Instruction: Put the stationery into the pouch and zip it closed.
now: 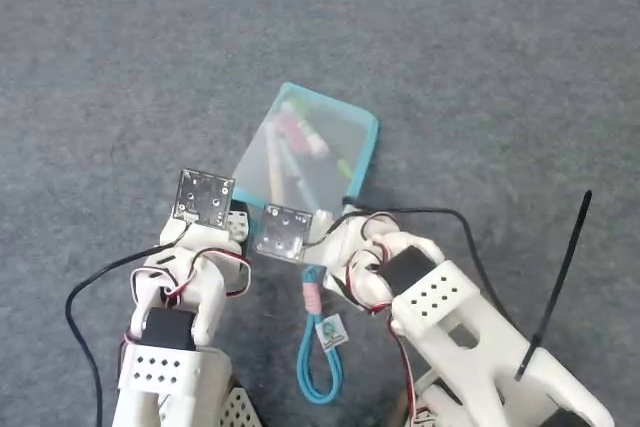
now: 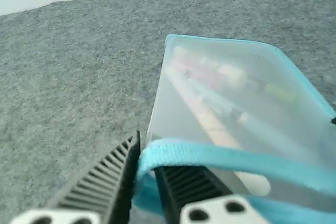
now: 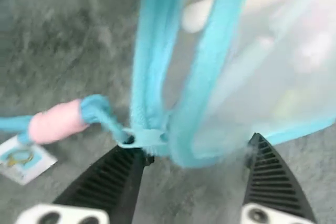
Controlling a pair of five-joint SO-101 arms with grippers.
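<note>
Soft translucent teal-trimmed pouch [image 1: 310,152] lies on grey felt table [image 1: 120,77], pens [image 1: 292,145] inside. My left gripper [image 2: 147,157] clamps its rim; right gripper [image 3: 194,148] gapes around the teal zip slider [image 3: 139,139]. Light, floppy: I'd pinch the slider.

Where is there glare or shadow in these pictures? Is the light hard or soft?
High view: soft, even light; a pale sheen on the pouch face, only faint shadows. Left wrist view: the pouch face reflects whitish light. Right wrist view: no hard shadow on the grey surface.
</note>
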